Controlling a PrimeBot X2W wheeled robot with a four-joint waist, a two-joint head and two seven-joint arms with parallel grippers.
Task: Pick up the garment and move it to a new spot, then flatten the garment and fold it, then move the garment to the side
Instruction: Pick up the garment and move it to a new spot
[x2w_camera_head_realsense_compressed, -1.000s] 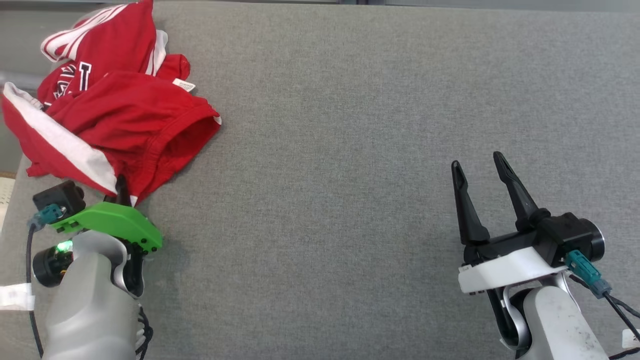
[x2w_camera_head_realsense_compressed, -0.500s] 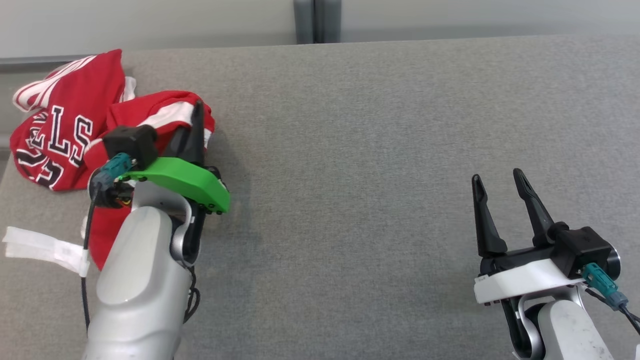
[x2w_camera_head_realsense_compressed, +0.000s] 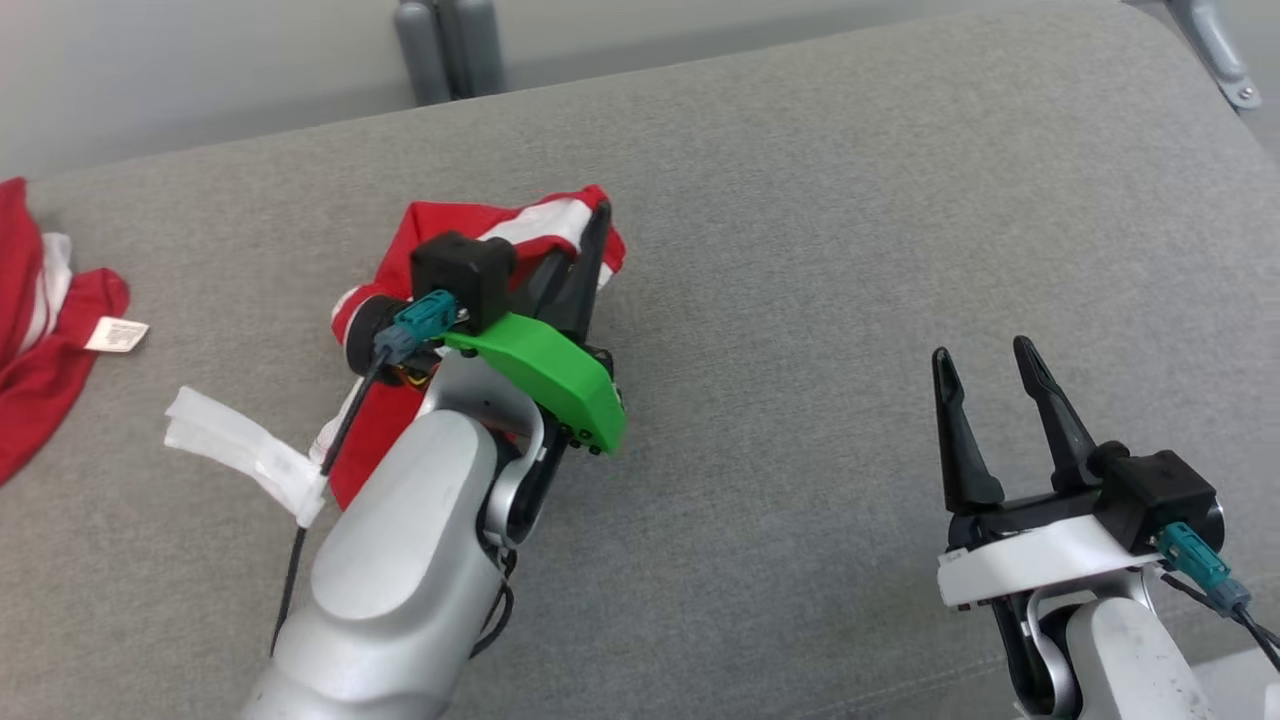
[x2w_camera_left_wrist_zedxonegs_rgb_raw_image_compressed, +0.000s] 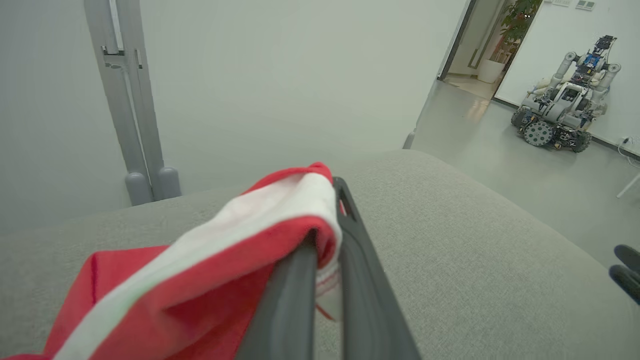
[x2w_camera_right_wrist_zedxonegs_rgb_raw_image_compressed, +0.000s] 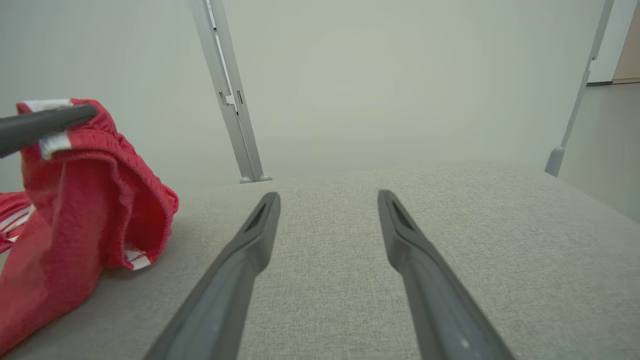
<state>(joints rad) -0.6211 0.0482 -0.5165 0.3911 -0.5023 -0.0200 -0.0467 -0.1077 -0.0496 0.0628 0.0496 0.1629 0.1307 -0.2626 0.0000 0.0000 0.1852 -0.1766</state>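
Observation:
The garment (x2w_camera_head_realsense_compressed: 440, 228) is red cloth with a white stripe, and it hangs in a bunch from my left gripper (x2w_camera_head_realsense_compressed: 598, 215), which is shut on its striped edge above the grey cushioned surface (x2w_camera_head_realsense_compressed: 820, 250). In the left wrist view the striped fold (x2w_camera_left_wrist_zedxonegs_rgb_raw_image_compressed: 280, 210) drapes over the closed fingers of the left gripper (x2w_camera_left_wrist_zedxonegs_rgb_raw_image_compressed: 327, 212). My right gripper (x2w_camera_head_realsense_compressed: 982, 352) stands open and holds nothing at the lower right, well apart from the cloth. The right wrist view shows the right gripper (x2w_camera_right_wrist_zedxonegs_rgb_raw_image_compressed: 328, 196) open over bare fabric, with the hanging garment (x2w_camera_right_wrist_zedxonegs_rgb_raw_image_compressed: 75, 200) to its left.
More red cloth with a white label (x2w_camera_head_realsense_compressed: 115, 333) lies at the far left edge; I cannot tell whether it joins the held piece. Grey metal posts (x2w_camera_head_realsense_compressed: 450, 50) stand behind the far edge. The surface drops away on the right. Another robot (x2w_camera_left_wrist_zedxonegs_rgb_raw_image_compressed: 565, 117) stands far off on the floor.
The camera has shifted. My left gripper has lifted the striped cloth off the red pile and carried it right, toward the middle of the surface. The right gripper stays open.

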